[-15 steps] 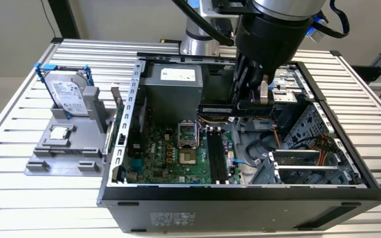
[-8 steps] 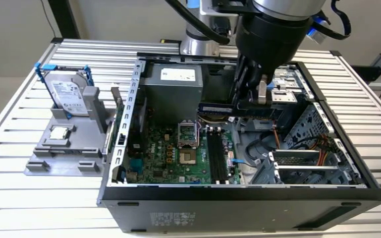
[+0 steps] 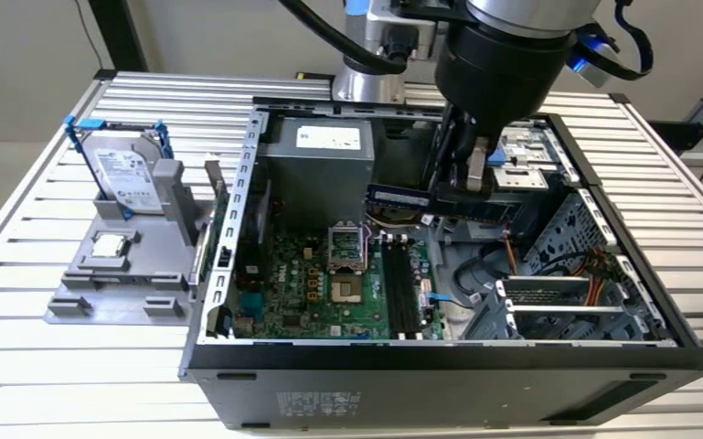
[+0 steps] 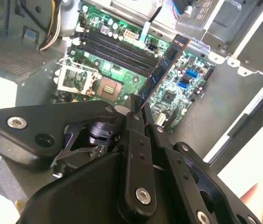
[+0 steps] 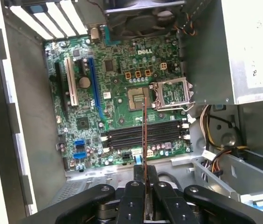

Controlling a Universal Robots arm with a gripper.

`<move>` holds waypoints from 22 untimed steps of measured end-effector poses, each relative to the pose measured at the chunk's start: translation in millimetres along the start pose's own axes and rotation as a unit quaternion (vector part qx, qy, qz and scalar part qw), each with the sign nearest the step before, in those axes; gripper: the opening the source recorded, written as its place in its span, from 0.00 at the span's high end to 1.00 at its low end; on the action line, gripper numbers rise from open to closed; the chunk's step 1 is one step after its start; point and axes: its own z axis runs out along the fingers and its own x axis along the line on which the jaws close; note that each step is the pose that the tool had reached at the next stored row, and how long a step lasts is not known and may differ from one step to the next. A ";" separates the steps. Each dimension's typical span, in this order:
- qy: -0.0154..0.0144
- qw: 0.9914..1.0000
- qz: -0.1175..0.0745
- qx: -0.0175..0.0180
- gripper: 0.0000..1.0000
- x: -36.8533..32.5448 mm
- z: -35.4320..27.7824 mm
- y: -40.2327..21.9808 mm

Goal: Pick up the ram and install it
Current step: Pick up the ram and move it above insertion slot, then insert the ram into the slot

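My gripper (image 3: 464, 194) hangs inside the open computer case (image 3: 449, 361), shut on the ram (image 3: 400, 196). The ram is a dark blue stick held level above the motherboard (image 3: 314, 288). It floats over the black memory slots (image 3: 402, 283), apart from them. In the second wrist view the ram (image 4: 165, 69) sticks out from between the fingertips (image 4: 136, 112), slanting across the memory slots (image 4: 115, 46). In the first wrist view the ram (image 5: 144, 133) shows edge-on as a thin line crossing the memory slots (image 5: 122, 135), clamped in the gripper (image 5: 145, 184).
A grey power supply (image 3: 321, 155) and cables stand at the back of the case, and a drive cage (image 3: 559, 306) fills its right side. The open processor socket (image 3: 346, 245) lies beside the slots. On the slatted table, a grey stand holds a hard drive (image 3: 125, 174) and a processor chip (image 3: 110, 245).
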 end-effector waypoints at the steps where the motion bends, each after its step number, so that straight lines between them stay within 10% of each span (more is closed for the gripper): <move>1: 0.000 1.000 0.007 0.000 1.00 0.0 0.0 0.0; 11: -0.001 0.998 0.070 0.003 1.00 0.0 0.3 0.0; 22: -0.003 0.990 0.143 0.006 1.00 0.0 0.5 0.0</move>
